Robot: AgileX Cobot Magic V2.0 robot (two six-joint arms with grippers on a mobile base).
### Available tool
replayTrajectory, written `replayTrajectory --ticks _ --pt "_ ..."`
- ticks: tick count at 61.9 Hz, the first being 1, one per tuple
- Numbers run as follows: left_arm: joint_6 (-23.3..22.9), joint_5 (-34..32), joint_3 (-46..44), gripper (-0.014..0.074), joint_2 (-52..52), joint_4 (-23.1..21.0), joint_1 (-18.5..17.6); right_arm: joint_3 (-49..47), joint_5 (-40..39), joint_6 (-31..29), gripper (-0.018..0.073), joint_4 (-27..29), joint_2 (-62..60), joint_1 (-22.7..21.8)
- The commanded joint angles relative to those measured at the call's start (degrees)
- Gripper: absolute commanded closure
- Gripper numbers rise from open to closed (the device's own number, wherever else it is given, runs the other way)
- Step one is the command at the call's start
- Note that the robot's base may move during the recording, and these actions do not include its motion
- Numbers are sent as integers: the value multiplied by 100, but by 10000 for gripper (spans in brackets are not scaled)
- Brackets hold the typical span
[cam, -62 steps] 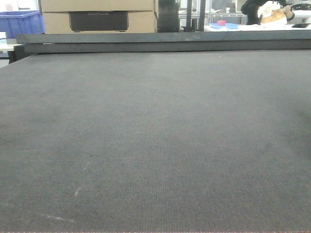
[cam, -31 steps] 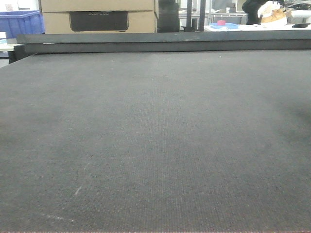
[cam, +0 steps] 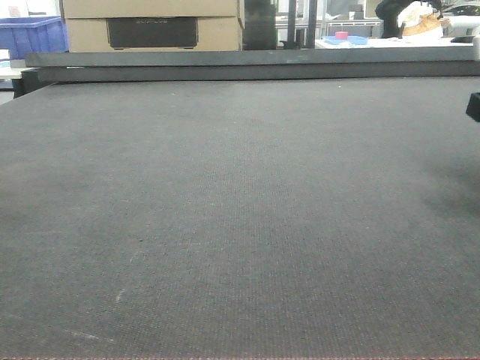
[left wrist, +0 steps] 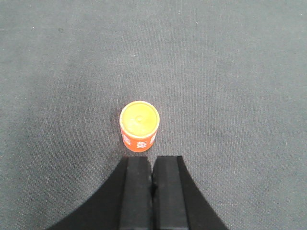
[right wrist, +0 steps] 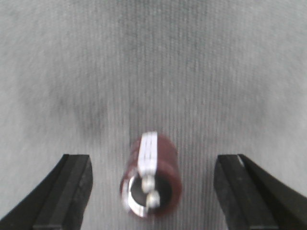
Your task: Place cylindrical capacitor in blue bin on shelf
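Observation:
The cylindrical capacitor (right wrist: pixel 165 167) is dark red with a white stripe and two metal terminals. It stands upright on the grey mat in the right wrist view. My right gripper (right wrist: pixel 152 160) is open, its jaws wide apart on either side of the capacitor, not touching it. My left gripper (left wrist: pixel 152 160) is shut and empty, just behind an upright orange can with a yellow lid (left wrist: pixel 139 125). The shelf is out of view.
The dark grey matted table (cam: pixel 240 210) fills the front view. A dark arm part (cam: pixel 474 105) pokes in at its right edge. Behind the table are cardboard boxes (cam: pixel 150 26), a blue plastic crate (cam: pixel 34 34) at far left and a bench with clutter (cam: pixel 390 39).
A dark arm part has come into the front view at the right edge. The shadow on the right side of the mat has grown darker.

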Motion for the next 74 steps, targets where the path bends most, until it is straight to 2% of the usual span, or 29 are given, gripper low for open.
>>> replayTrajectory --ticks 1,45,67,74 --pt "-42 -66 -44 708 -2 -48 -11 -41 -97 16 148 -40 95 9" --pt "-42 -64 -44 708 -2 -81 -11 -41 219 21 148 -40 218 9" --pt "-42 -64 -44 708 -2 -81 -11 -41 61 21 148 -40 218 9" --pt "-42 -64 -44 708 -2 -81 -11 -41 44 21 207 -40 218 9"
